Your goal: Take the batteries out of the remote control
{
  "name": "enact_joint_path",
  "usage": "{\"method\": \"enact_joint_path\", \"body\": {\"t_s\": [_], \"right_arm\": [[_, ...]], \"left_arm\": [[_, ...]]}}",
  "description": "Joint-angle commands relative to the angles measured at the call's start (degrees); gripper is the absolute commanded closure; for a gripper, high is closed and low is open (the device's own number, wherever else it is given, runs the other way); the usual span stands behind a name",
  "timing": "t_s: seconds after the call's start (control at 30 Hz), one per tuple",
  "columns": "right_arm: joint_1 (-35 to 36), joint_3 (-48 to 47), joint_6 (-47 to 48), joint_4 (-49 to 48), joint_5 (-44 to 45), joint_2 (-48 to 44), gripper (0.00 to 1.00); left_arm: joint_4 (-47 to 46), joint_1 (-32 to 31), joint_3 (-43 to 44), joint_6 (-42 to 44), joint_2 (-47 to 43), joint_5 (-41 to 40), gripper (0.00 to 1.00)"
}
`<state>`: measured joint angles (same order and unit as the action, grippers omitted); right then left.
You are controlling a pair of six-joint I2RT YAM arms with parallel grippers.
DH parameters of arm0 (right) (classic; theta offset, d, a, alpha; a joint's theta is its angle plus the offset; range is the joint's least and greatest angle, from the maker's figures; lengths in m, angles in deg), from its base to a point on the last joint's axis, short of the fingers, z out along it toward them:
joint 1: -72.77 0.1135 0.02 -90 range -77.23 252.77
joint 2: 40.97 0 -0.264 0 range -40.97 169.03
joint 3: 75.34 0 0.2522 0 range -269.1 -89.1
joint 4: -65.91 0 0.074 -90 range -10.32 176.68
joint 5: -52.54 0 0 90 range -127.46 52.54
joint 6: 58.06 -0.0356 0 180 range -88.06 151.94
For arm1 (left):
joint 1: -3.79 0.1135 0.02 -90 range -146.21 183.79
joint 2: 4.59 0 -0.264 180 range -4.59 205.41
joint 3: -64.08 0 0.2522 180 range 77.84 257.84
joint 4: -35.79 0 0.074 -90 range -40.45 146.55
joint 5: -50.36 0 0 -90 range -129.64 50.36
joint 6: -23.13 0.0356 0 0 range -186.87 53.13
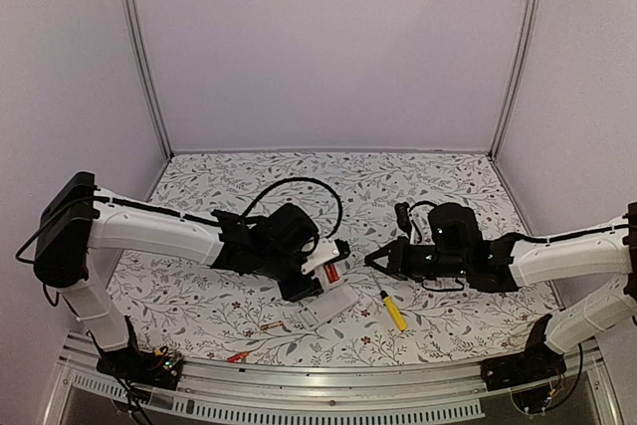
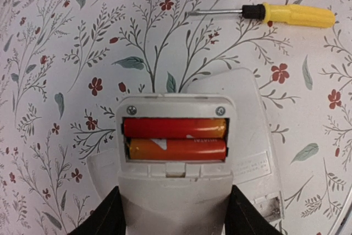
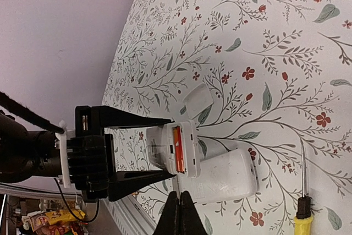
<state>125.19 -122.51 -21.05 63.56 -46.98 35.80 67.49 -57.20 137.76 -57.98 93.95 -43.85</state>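
Floral-print table [image 1: 199,296], left arm reaching inward, left gripper [image 1: 320,268] clasping the raised remote [image 2: 176,191] by its sides, batteries [image 2: 175,138] lying crosswise in its open bay, right gripper [image 1: 372,259] clenched empty, pointing at it.

Remote control [image 2: 175,196] at lower centre, back up, battery bay uncovered. Two batteries [image 2: 175,139] lie side by side across the bay, the red one farther and the orange one nearer. Left gripper [image 2: 175,218] clamps the remote control, one dark finger [image 2: 104,221] on each flank. A flat white part [image 2: 256,136] lies on the floral tabletop [image 2: 60,81] behind the remote control, showing mostly at its right. Yellow-handled screwdriver [image 2: 289,15] lies well beyond the remote control, up and right.
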Motion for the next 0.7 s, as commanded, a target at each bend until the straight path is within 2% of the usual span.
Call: {"method": "enact_joint_path", "body": {"t_s": [0.0,0.4,0.53,0.67], "right_arm": [[-0.4,0.9,0.1,1.0,1.1,1.1,1.00],[-0.4,1.1,0.1,1.2,1.8,0.7,0.94],[-0.4,1.1,0.3,1.4,2.1,0.5,0.87],[-0.5,0.9,0.7,2.5,2.8,0.3,0.76]], "left_arm": [[-0.1,0.5,0.3,-0.2,0.4,-0.1,0.84],[-0.2,0.5,0.4,-0.4,-0.1,0.5,0.84],[-0.3,0.5,0.5,-0.6,-0.3,0.9,0.84],[0.0,0.4,0.8,-1.1,-0.7,1.9,0.83]]}}
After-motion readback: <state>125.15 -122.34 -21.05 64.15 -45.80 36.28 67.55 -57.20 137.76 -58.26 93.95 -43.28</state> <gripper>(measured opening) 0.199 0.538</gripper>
